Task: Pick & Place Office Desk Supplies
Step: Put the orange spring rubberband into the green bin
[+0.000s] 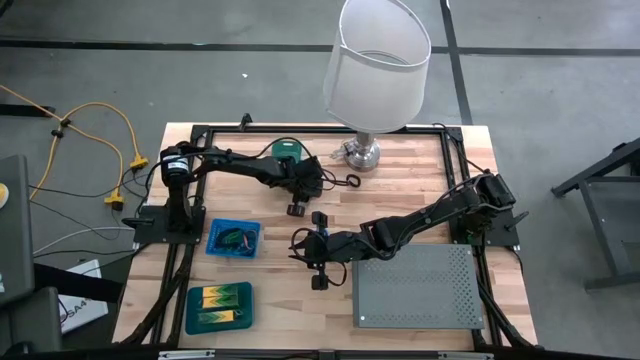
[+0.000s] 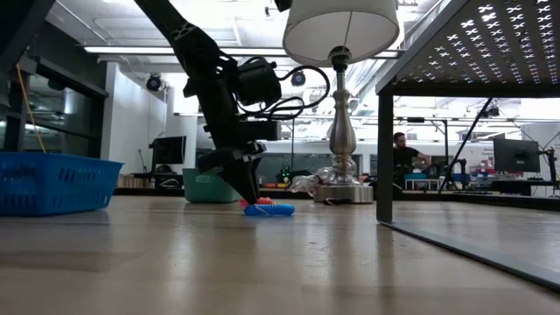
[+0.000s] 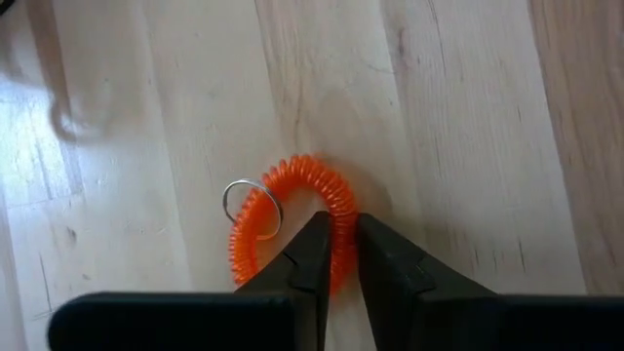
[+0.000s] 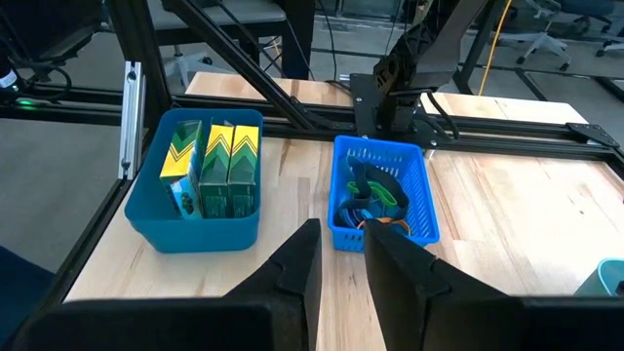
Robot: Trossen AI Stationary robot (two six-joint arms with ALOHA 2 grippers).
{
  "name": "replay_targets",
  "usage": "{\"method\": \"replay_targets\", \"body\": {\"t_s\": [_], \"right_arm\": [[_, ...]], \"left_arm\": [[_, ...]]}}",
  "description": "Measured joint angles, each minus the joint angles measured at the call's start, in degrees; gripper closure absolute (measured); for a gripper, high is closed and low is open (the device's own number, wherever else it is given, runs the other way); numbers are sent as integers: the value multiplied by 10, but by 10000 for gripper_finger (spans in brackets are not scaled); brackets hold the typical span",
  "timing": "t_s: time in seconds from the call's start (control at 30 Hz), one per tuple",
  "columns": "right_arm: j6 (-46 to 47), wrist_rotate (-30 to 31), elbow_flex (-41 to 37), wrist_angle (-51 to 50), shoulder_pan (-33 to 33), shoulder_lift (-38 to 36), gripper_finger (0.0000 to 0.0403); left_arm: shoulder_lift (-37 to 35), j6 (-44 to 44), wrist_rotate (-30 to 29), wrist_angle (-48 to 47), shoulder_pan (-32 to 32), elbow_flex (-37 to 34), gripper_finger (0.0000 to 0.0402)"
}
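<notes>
An orange coiled loop [image 3: 297, 174] with a small metal key ring [image 3: 237, 188] lies on the wooden table near its middle. My left gripper [image 3: 343, 232] stands over it, fingers pointing down and closed on the coil; in the low view it [image 2: 248, 194] meets the red coil [image 2: 255, 202] at table level. A blue coil [image 2: 271, 210] lies just beside it. My right gripper [image 4: 341, 239] hovers near the table's middle [image 1: 303, 250], touching nothing, with a narrow gap between its fingers. It faces a blue basket [image 4: 382, 190] of loops and a teal bin [image 4: 200, 219] of yellow-and-green blocks [image 4: 219, 156]. My left gripper pinches the orange coil between its two fingers on one side of the loop [image 3: 340, 207], away from the key ring. The fingers come from above, pointing down, and lie across the coil's strand. The rest of the loop lies flat on the table.
The white-shaded lamp [image 1: 377, 60] stands on its chrome base [image 1: 361, 153] at the far edge, next to a teal container [image 1: 286, 149]. The grey perforated box [image 1: 415, 285] fills the near right. The blue basket [image 1: 235, 238] and teal bin [image 1: 219, 306] sit left.
</notes>
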Motion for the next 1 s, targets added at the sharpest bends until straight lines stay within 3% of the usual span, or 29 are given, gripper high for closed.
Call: {"method": "replay_targets", "body": {"t_s": [0.53,1.0], "right_arm": [[0,0,0,0,0,0,334],[0,0,0,0,0,0,334]], "left_arm": [[-3,0,-1,16,-15,15,368],[-3,4,-23,-40,-23,73,368]]}}
